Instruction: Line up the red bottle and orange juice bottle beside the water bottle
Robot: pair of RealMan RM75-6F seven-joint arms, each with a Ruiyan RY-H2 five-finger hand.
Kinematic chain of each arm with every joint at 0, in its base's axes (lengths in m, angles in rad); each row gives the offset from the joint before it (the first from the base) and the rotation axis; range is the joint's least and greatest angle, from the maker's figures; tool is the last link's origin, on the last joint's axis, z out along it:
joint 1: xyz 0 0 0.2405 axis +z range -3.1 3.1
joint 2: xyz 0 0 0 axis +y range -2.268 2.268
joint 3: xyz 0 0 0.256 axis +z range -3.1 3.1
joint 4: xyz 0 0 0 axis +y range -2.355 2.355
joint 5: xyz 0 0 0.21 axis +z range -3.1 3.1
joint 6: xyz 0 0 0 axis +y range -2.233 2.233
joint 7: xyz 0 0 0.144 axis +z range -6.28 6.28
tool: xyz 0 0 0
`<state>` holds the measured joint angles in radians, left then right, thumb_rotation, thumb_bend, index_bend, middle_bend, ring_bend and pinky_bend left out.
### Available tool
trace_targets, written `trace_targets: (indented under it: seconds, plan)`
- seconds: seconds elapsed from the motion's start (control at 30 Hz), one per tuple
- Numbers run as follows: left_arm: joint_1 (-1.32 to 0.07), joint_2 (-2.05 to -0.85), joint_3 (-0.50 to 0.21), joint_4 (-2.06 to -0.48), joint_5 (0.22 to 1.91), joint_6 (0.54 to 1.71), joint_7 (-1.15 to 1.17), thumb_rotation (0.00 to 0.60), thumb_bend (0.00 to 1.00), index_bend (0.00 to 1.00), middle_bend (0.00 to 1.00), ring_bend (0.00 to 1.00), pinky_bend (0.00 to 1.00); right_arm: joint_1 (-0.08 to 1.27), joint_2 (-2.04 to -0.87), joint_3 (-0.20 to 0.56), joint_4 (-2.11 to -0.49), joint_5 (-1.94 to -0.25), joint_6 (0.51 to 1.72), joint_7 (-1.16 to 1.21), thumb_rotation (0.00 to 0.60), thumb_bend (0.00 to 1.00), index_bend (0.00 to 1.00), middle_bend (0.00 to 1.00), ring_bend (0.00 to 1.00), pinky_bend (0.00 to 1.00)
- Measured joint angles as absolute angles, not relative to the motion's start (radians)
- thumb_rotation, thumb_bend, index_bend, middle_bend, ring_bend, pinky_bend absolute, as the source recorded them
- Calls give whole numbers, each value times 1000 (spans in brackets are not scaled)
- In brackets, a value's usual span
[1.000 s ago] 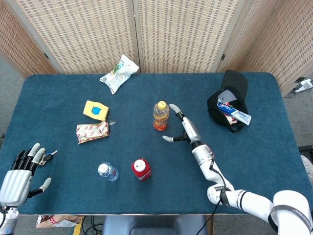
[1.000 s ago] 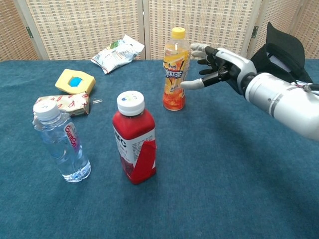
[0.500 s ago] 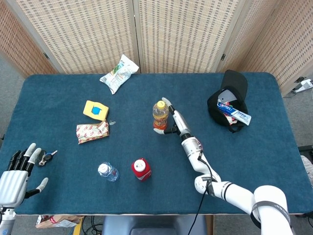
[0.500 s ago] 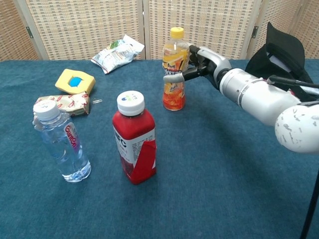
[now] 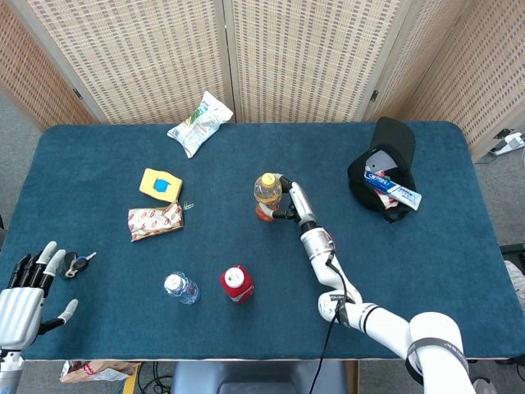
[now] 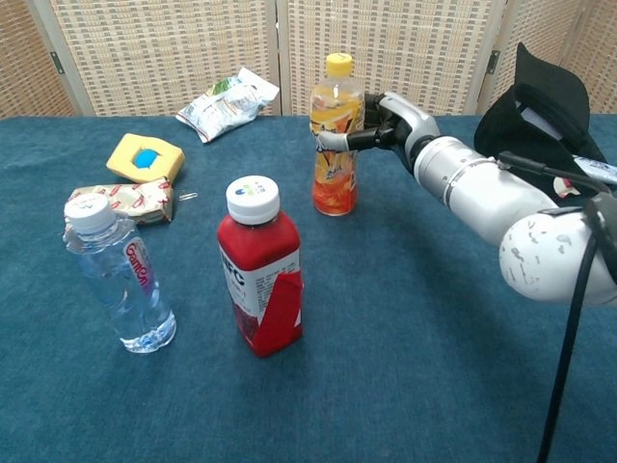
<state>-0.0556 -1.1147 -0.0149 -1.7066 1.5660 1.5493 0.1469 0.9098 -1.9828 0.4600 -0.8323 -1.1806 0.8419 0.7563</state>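
— What is hard to see?

— The left hand [image 5: 25, 300] is cut off at the front left corner of the blue cloth-covered table [image 5: 426, 271]. Its fingers are spread and hold nothing. Small keys [image 5: 79, 263] lie just beside it, too small to make out well.

— And the right hand [image 6: 381, 123]?

— It is wrapped around the tall orange juice bottle with a yellow cap [image 6: 335, 135], near the middle of the table. Its palm is hidden.

— The other bottles?

— The red bottle with a white cap [image 6: 259, 267] and the clear water bottle [image 6: 118, 273] stand side by side near the front edge.

— Any hats?

— A black cap [image 5: 385, 168] near the right edge holds a toothpaste box [image 5: 392, 189]. Woven screens [image 5: 303, 49] stand behind.
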Motion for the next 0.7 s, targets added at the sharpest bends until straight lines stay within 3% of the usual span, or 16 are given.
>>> trace_targets:
  seconds: [0.27,0.47,0.7]
  plan:
    - [-63,-1121,-18,-1701,1572,1542,143,600,241,0,0,0,0,850,-1900,419,-956,-1237,878,796,600,432,495,433,360,395]
    - [-73,-1132,-23,-1700,1576,1536,145,600,241,0,0,0,0,768,-1746,351,-1170,-1311,918,822,600,432,494,432,360,395]
    - [-90,-1144,-24,-1702,1585,1516,154,600,241,0,0,0,0,655,-1521,214,-1431,-1442,975,852,600,429,495,432,360,396]
